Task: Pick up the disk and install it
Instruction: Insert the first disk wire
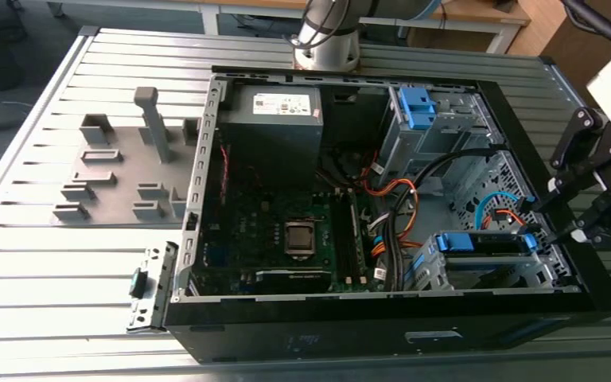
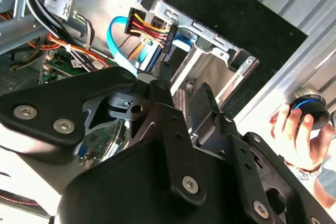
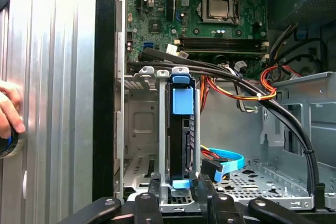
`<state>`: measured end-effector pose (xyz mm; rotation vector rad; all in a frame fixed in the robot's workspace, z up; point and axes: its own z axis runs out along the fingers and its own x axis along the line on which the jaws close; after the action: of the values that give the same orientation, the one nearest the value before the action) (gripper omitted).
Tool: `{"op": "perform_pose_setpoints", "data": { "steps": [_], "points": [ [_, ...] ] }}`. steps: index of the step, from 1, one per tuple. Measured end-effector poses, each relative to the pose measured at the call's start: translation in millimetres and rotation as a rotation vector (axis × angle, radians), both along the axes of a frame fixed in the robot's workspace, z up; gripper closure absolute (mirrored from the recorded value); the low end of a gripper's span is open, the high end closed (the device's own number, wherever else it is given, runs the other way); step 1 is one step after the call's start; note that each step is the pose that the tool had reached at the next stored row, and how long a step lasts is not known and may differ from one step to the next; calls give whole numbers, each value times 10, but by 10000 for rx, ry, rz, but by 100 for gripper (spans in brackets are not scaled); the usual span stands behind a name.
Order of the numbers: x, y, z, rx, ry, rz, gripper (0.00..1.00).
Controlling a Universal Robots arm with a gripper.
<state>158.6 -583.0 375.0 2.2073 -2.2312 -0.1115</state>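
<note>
Slotted aluminium table (image 1: pixel 29 239) carries, at the exterior view's left, a grey fixture block (image 1: pixel 125 159), then an open computer case (image 1: pixel 391 334) with its motherboard (image 1: pixel 274 215) showing. Towards the exterior view's right the disk (image 1: pixel 480 243) stands on edge in the lower drive cage (image 3: pixel 137 119), its blue carrier uppermost and apparently seated between the cage rails. At the case's edge beyond it hangs the gripper (image 1: pixel 555 219), spread apart. In the first wrist view its two tips stand either side of the carrier's near end, with no pressing contact that I can make out.

The drive should be rigid, dense and sensitive to knocks, while its plastic frame will flex. The best hold is probably across the carrier's end tab, squarely, keeping off the label face and the nearby cables.
</note>
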Motion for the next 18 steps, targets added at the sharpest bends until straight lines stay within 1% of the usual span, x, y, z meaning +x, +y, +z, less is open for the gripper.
{"op": "perform_pose_setpoints", "data": {
  "steps": [3,8,9,13,18],
  "points": [
    [25,20,-51,-5,6,0,59],
    [39,92,-144,-2,7,17,59],
    [39,104,-163,0,6,43,59],
    [39,129,-235,-3,7,283,59],
    [48,198,-315,-2,7,338,59]
  ]
}}
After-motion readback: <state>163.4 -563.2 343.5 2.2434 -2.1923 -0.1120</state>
